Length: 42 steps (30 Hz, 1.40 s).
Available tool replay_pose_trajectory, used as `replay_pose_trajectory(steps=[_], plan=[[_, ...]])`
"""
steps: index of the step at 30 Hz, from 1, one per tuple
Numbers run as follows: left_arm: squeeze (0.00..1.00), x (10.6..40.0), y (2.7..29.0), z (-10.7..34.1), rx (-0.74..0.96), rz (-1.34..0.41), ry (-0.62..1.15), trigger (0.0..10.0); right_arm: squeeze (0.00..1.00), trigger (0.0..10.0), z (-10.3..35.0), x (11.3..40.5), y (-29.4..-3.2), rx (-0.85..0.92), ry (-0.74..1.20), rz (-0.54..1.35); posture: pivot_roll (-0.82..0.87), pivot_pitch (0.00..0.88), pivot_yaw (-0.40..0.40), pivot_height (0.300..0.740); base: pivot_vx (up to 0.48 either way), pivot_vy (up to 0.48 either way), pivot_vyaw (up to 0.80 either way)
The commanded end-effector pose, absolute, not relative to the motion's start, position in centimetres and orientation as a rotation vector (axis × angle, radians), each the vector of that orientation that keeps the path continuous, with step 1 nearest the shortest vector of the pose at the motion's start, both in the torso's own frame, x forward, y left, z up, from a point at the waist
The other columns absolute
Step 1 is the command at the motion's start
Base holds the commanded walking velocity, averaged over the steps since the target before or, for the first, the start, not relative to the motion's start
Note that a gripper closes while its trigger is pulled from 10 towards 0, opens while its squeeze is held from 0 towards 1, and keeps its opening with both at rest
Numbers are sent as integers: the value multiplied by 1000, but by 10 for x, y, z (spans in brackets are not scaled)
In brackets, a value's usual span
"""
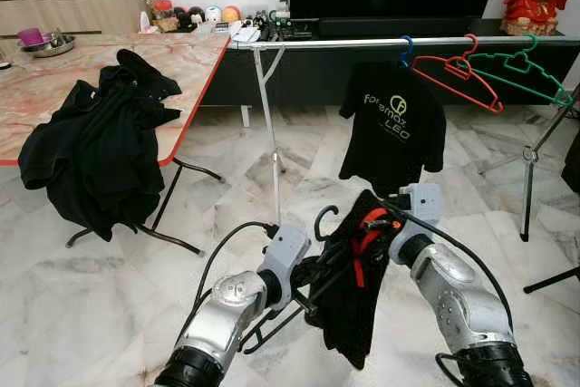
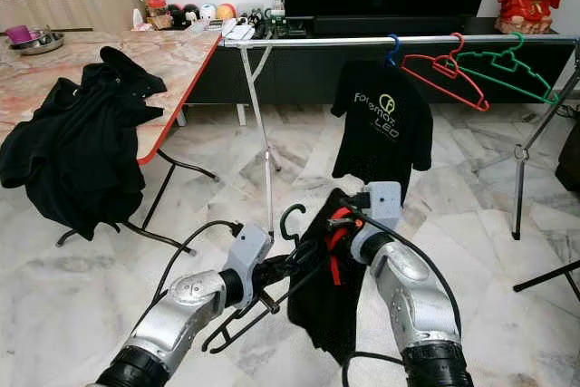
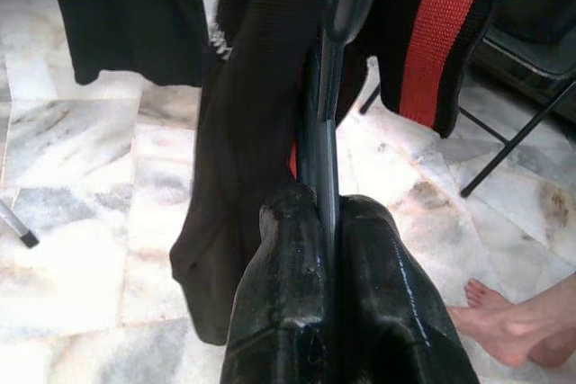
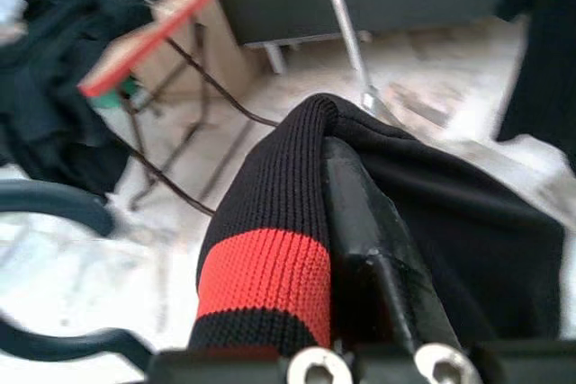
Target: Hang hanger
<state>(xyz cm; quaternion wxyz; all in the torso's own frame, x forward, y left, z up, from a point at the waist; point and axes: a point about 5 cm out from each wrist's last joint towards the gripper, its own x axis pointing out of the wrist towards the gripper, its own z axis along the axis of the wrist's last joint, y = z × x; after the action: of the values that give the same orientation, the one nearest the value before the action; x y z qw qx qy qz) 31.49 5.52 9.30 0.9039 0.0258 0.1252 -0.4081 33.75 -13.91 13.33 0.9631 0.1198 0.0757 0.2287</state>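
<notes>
A dark hanger (image 1: pixel 322 219) with its hook pointing up is carried low over the floor, and a black garment with a red stripe (image 1: pixel 349 314) hangs from my right gripper. My left gripper (image 1: pixel 313 278) is shut on the hanger's bar (image 3: pixel 328 87). On the right side, my right gripper (image 1: pixel 376 219) is shut on the garment's ribbed black-and-red collar (image 4: pixel 270 258). Beyond both arms runs the metal clothes rail (image 1: pixel 344 43). A black printed T-shirt (image 1: pixel 394 124) hangs from it on a blue hanger.
An empty red hanger (image 1: pixel 458 74) and a green hanger (image 1: pixel 521 70) hang at the rail's right end. A marble-top table (image 1: pixel 54 79) at the left holds a heap of black clothes (image 1: pixel 100 151). A person's bare foot (image 3: pixel 513 321) rests on the floor nearby.
</notes>
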Motion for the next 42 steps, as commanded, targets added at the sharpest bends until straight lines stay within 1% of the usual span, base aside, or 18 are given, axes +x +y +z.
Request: replay_pose_trajectory(steps=[1, 5, 6, 9, 11, 15, 18, 21, 23, 24, 27, 28, 29, 35, 36, 39, 42], plan=[[0, 317, 52, 98, 50, -852, 249, 10000, 0, 10000, 146, 336, -131, 258, 103, 521, 46, 39, 4, 740, 0, 0, 0], [0, 318, 51, 99, 48, -833, 233, 10000, 0, 10000, 152, 334, -122, 320, 100, 568, 44, 38, 4, 740, 0, 0, 0], [0, 318, 49, 99, 41, -838, 232, 10000, 0, 10000, 156, 331, -117, 350, 90, 609, 45, 39, 3, 740, 0, 0, 0], [0, 317, 47, 100, 29, -849, 231, 10000, 0, 10000, 160, 327, -112, 388, 81, 644, 45, 39, 3, 740, 0, 0, 0], [0, 317, 46, 101, 21, -854, 228, 10000, 0, 10000, 160, 325, -111, 391, 83, 653, 41, 41, 4, 740, 0, 0, 0], [0, 316, 44, 102, 0, -867, 230, 10000, 0, 10000, 157, 319, -107, 316, 93, 714, 45, 42, 4, 740, 0, 0, 0], [0, 314, 43, 99, 9, -880, 250, 10000, 0, 10000, 163, 315, -103, 334, 84, 751, 41, 43, 4, 740, 0, 0, 0], [0, 312, 45, 95, 24, -881, 273, 10000, 0, 10000, 168, 320, -109, 327, 48, 695, 41, 43, 3, 740, 0, 0, 0], [0, 310, 47, 90, 54, -882, 295, 10000, 0, 10000, 165, 329, -121, 317, 54, 593, 43, 42, 4, 740, 0, 0, 0], [0, 310, 48, 89, 61, -881, 298, 10000, 0, 10000, 164, 331, -123, 313, 56, 575, 44, 42, 3, 740, 0, 0, 0], [0, 310, 49, 89, 58, -871, 300, 10000, 0, 10000, 163, 331, -125, 321, 61, 564, 46, 42, 2, 740, 0, 0, 0], [0, 311, 50, 89, 54, -864, 297, 10000, 0, 10000, 164, 330, -124, 322, 62, 586, 46, 42, 2, 740, 0, 0, 0], [0, 313, 50, 91, 42, -850, 279, 10000, 0, 10000, 165, 326, -121, 310, 62, 631, 42, 43, 1, 740, 0, 0, 0], [0, 317, 45, 102, -8, -845, 230, 10000, 0, 10000, 161, 317, -114, 299, 88, 692, 40, 42, 3, 740, 0, 0, 0], [0, 318, 43, 106, -41, -848, 208, 10000, 0, 10000, 160, 315, -112, 300, 93, 707, 41, 42, 3, 740, 0, 0, 0], [0, 318, 42, 112, -91, -846, 179, 10000, 0, 10000, 158, 314, -112, 296, 98, 709, 40, 42, 3, 740, 0, 0, 0], [0, 320, 44, 120, -176, -827, 133, 10000, 0, 10000, 148, 314, -118, 271, 132, 681, 41, 42, 1, 740, 0, 0, 0]])
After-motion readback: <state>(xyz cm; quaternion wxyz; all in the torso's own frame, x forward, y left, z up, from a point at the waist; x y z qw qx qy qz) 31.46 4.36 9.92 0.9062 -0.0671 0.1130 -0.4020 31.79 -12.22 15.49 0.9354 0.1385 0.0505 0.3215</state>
